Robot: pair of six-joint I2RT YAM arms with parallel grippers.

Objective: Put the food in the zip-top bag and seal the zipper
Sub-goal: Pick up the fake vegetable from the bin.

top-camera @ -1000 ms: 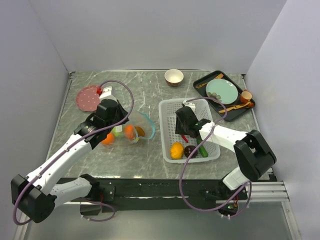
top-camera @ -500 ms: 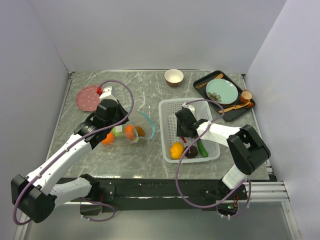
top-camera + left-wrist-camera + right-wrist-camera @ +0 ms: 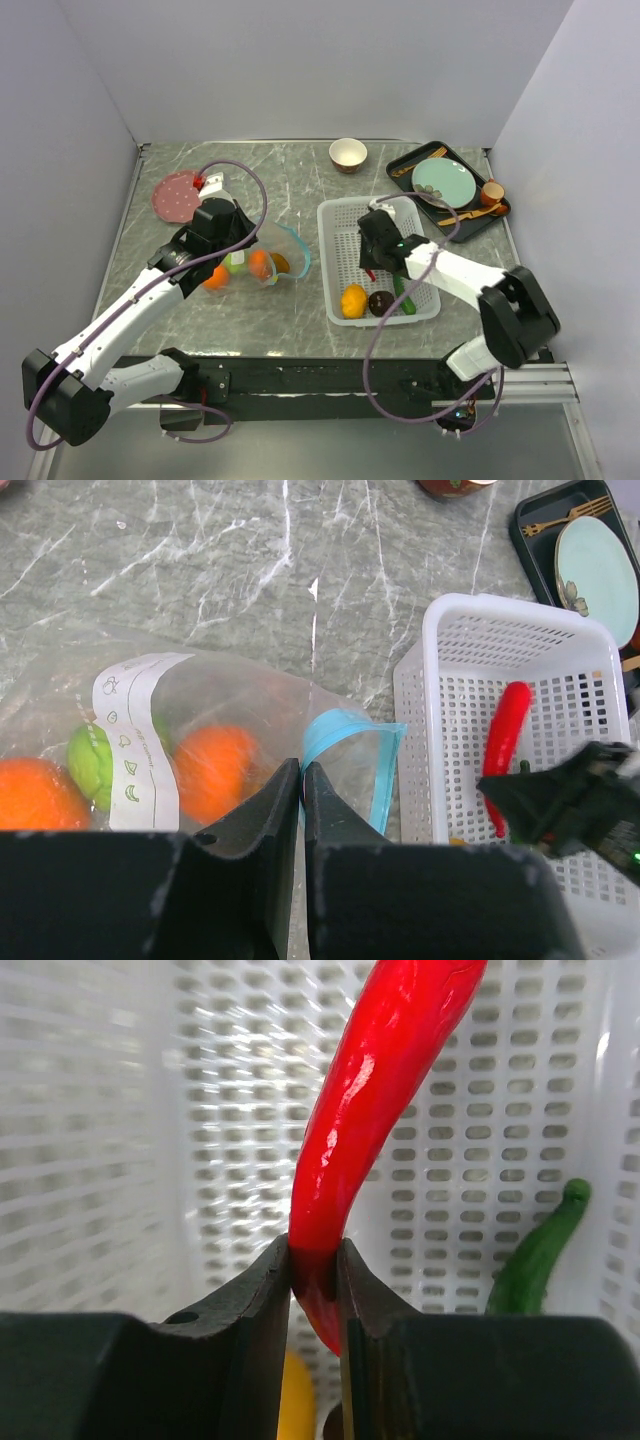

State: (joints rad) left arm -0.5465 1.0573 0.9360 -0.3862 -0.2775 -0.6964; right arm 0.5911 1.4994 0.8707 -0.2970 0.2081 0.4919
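Pinching red chili [image 3: 372,1100] by lower end, right claw [image 3: 315,1260].

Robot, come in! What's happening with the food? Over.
Left gripper shut on bag edge. Right gripper shut on chili in basket. Oranges, apple bagged. Nothing seen blocking.

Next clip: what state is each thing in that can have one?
zip-top bag, mouth open, two oranges and a green apple inside
zipper, unsealed
left tool, shut on the zip-top bag at its mouth edge
right tool, shut on the red chili
red chili, pinched at one end, in the white basket
white basket, holding yellow fruit, dark fruit, green pepper
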